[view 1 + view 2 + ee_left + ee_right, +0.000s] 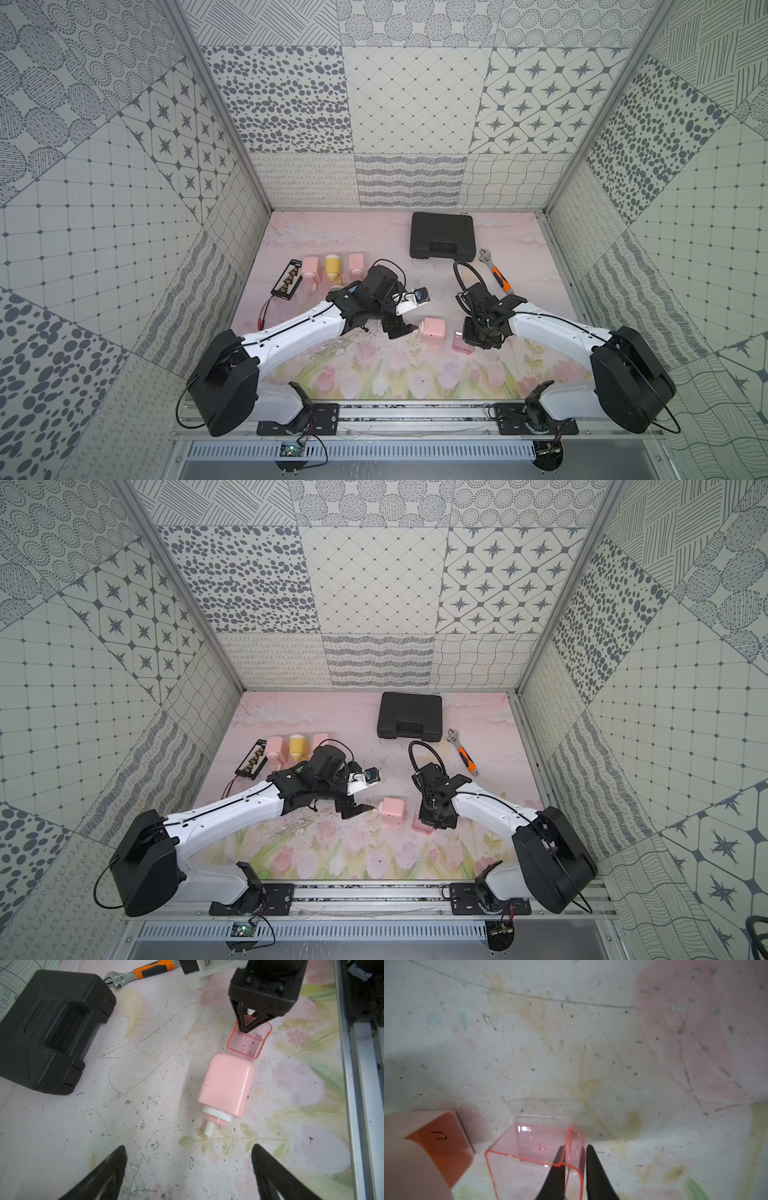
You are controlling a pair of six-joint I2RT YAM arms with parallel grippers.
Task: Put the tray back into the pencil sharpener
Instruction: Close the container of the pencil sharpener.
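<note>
Left gripper gapes wide; right gripper, slightly parted, straddles a tray wall beside the cropped sharpener.

Pencil sharpener just beside the left gripper; translucent tray beneath the right gripper, near the sharpener

- Bench: the pencil sharpener lies on its side at front centre, between the two arms.
- Tray: on the bench just right of the pencil sharpener, outside it.
- Right pincer: straddles one tray wall, one finger inside, one outside.
- Left pincer: just left of the pencil sharpener, apart from it.
- Case: rear centre; wrench to its right front.
- Row of three containers: rear left; board to their left.
</note>
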